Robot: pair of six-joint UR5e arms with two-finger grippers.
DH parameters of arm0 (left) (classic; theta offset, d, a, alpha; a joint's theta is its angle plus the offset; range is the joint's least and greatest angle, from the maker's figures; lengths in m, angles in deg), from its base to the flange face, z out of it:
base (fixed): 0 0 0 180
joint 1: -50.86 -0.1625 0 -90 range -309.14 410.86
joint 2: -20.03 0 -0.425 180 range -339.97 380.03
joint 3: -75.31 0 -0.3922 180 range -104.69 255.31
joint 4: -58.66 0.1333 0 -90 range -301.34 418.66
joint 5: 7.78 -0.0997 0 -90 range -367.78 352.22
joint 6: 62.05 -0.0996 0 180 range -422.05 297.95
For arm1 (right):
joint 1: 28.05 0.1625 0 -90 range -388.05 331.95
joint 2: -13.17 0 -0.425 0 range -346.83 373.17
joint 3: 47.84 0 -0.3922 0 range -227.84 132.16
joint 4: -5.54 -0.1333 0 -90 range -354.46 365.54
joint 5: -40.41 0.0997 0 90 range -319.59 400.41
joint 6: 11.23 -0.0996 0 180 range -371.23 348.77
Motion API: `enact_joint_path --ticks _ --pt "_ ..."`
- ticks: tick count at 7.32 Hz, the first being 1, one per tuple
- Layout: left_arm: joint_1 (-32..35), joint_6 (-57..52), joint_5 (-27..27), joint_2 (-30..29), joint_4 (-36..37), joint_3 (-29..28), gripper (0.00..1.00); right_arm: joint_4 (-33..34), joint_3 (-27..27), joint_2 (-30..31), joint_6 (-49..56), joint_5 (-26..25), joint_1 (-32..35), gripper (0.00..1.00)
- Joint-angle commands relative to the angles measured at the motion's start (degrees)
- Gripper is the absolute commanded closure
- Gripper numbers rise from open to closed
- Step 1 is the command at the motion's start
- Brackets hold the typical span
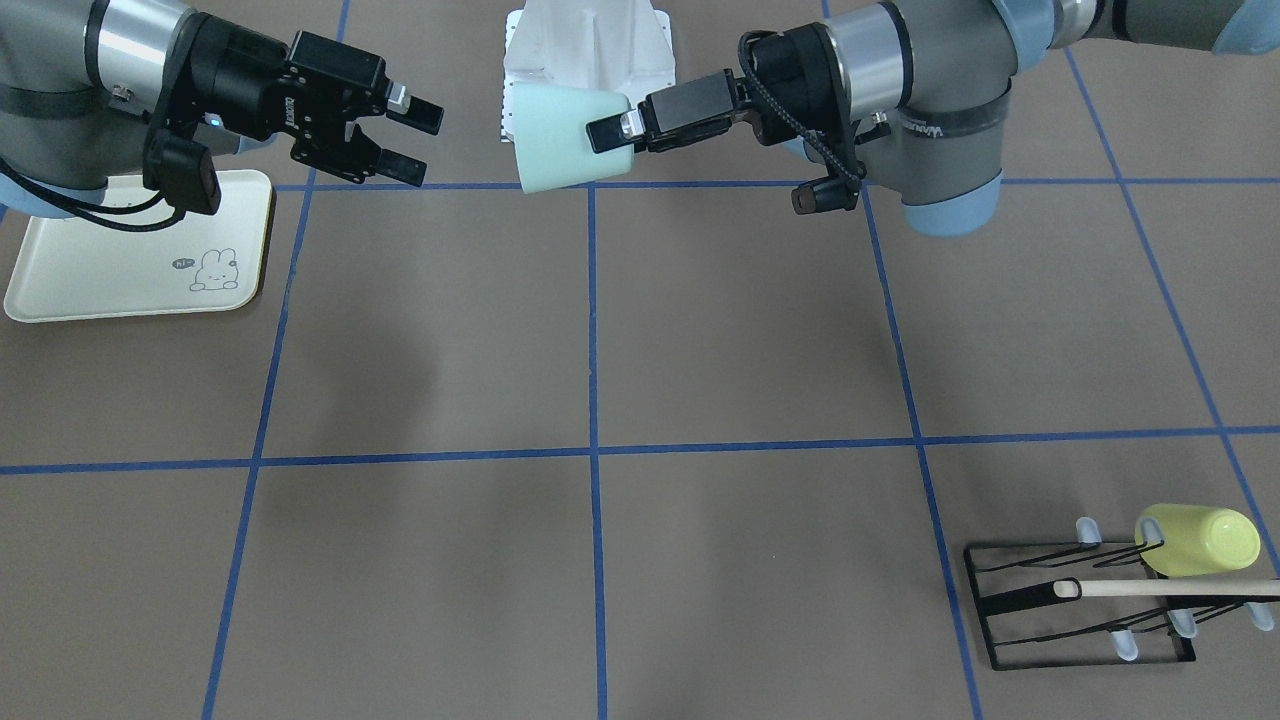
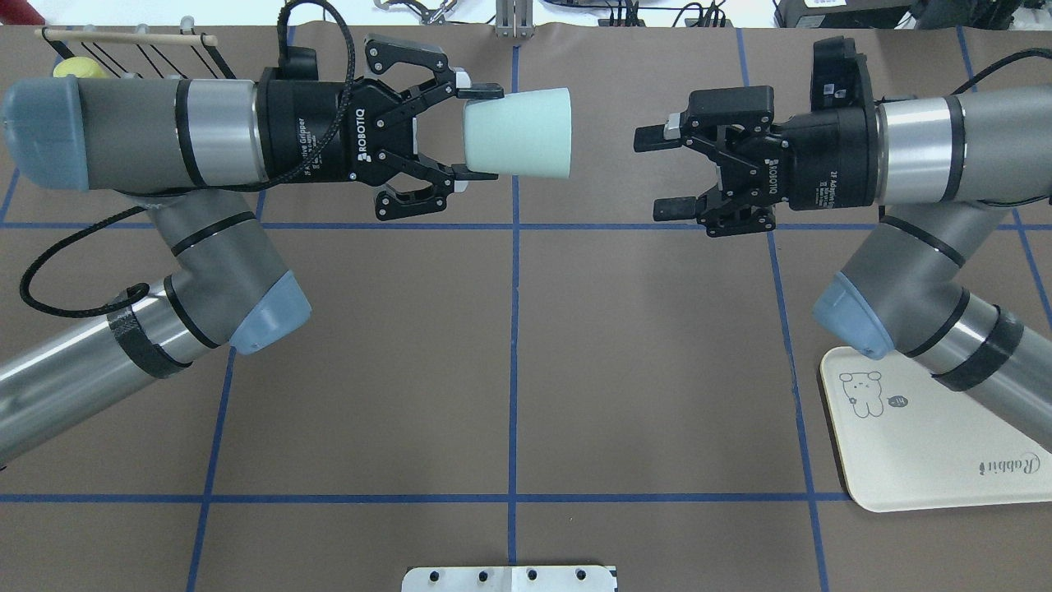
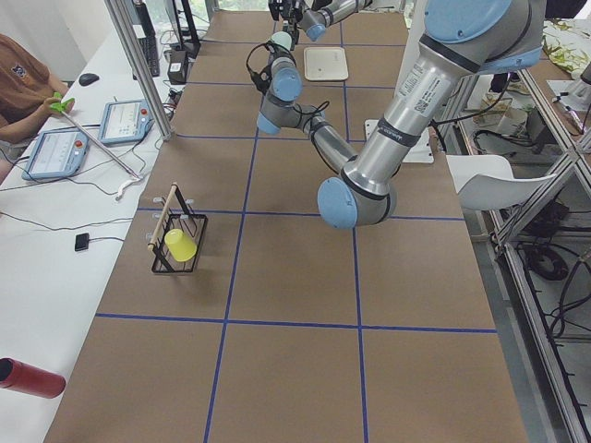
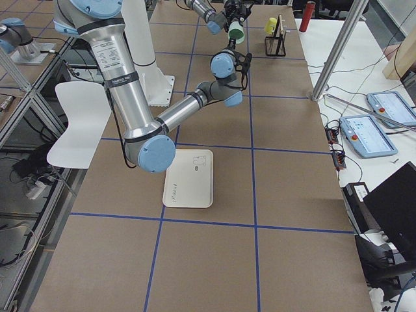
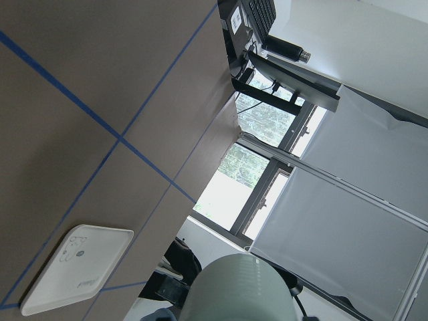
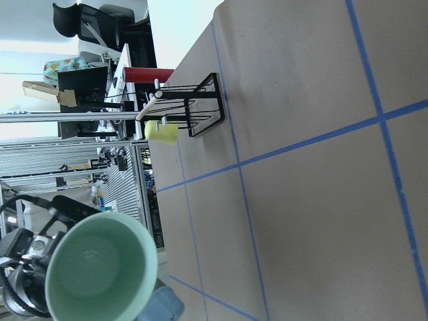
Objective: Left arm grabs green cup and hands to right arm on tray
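2 grippers, facing each other above the table (image 2: pixel 509 370). Left gripper (image 2: pixel 479 131): clamped on the green cup (image 2: pixel 526 131) at its narrow end, cup sideways in the air, mouth toward my right gripper (image 2: pixel 657 173). Right gripper: jaws spread, holding nothing, near the cup, not touching. Tray (image 2: pixel 929 444): on the table beneath my right arm (image 2: pixel 929 247).

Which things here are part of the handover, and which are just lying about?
In the job:
left claw, shut on the green cup
right claw, open, facing the cup
tray

Lying about:
yellow cup, on the rack
red bottle
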Motion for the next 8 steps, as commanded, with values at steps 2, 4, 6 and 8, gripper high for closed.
enact_joint_path --ticks 2,4,6,8 --pt "-2.15 5.00 -1.72 -0.27 -2.81 2.17 1.00 -8.34 2.44 -0.25 -5.16 -7.78 -4.45 0.06" --pt "-2.77 4.92 -2.18 -0.27 -2.64 2.18 1.00 -9.93 2.44 -0.34 -7.18 -8.33 -4.72 0.06" --pt "-2.86 4.92 -2.18 -0.36 -2.55 2.18 1.00 -11.52 2.35 -0.34 -8.59 -8.24 -4.99 0.06" --pt "-3.30 4.92 -3.83 -1.06 -2.29 1.92 1.00 -13.54 2.35 -0.17 -8.59 -8.33 -5.86 0.06"
